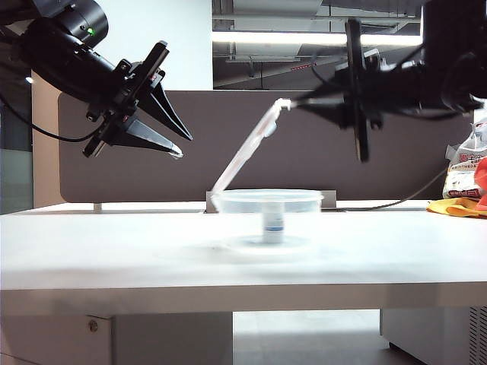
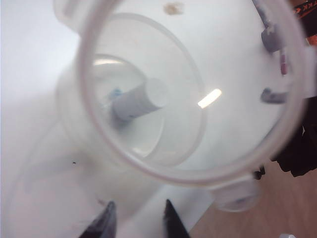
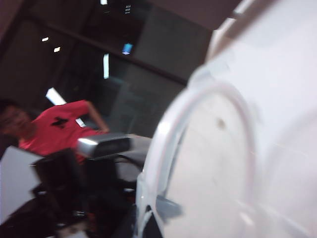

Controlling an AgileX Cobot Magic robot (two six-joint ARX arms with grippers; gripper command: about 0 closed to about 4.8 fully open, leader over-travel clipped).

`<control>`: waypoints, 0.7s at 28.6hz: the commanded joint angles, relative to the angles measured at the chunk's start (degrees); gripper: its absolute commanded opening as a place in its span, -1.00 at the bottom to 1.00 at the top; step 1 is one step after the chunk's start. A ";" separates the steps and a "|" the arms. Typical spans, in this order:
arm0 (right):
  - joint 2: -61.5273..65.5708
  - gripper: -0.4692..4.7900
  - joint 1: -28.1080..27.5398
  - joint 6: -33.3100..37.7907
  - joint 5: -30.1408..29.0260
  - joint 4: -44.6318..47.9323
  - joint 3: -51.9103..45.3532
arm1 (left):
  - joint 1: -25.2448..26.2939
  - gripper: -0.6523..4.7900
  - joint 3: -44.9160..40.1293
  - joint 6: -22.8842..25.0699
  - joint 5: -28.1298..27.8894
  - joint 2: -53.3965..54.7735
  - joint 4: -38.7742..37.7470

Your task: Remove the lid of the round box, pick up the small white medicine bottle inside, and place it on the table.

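The table (image 1: 114, 258), its thick front edge nearest the exterior camera, carries the round box (image 1: 268, 217) at its middle. Above and right of it the right gripper (image 1: 293, 105) has its jaws pinched together on the tab of the lid (image 1: 247, 152), which hangs tilted, its lower edge at or just over the box's left rim. The left gripper (image 1: 173, 144) hovers up and to the left, jaws partly apart, holding nothing. So the lid is mostly off (not yet set aside). The small white medicine bottle (image 1: 273, 223) stands upright inside the box, ungrasped. Whether the lid touches the rim I cannot tell; the right wrist view is blurred.
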 commanded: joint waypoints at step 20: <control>-0.42 -0.83 -3.02 2.82 -2.80 2.91 9.22 | 0.00 -0.30 0.24 2.71 -1.25 -0.11 -0.96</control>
